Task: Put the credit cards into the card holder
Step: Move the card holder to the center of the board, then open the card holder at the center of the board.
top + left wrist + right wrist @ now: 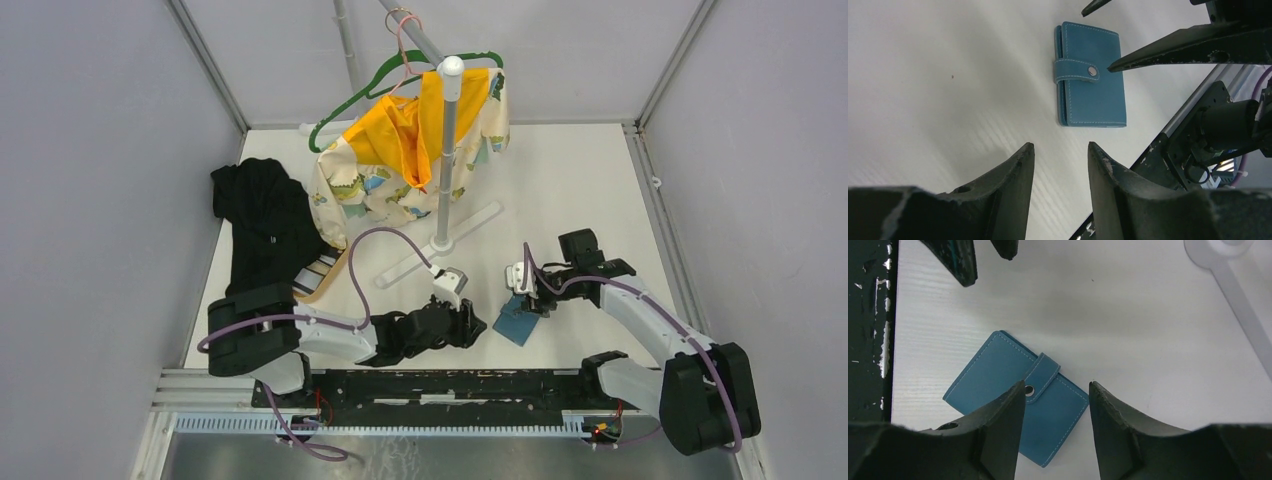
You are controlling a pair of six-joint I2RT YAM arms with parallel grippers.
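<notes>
Hovering with jaws parted and empty, the right gripper (pixel 1057 390) sits just above the closed card holder (pixel 998 371) flat on the table (pixel 1148 315), left gripper (pixel 1060 150) likewise spread beside it, credit cards (pixel 314 272) well apart on the wooden tray (pixel 329 287).

Robot lab cell, plain grey walls (pixel 90 150), white table (pixel 590 190), aluminium frame (pixel 205 60).

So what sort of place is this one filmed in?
Probably a lab test cell, not a home: plain grey walls box in a white table, with two robot arms bolted to a rail at its edge.
</notes>
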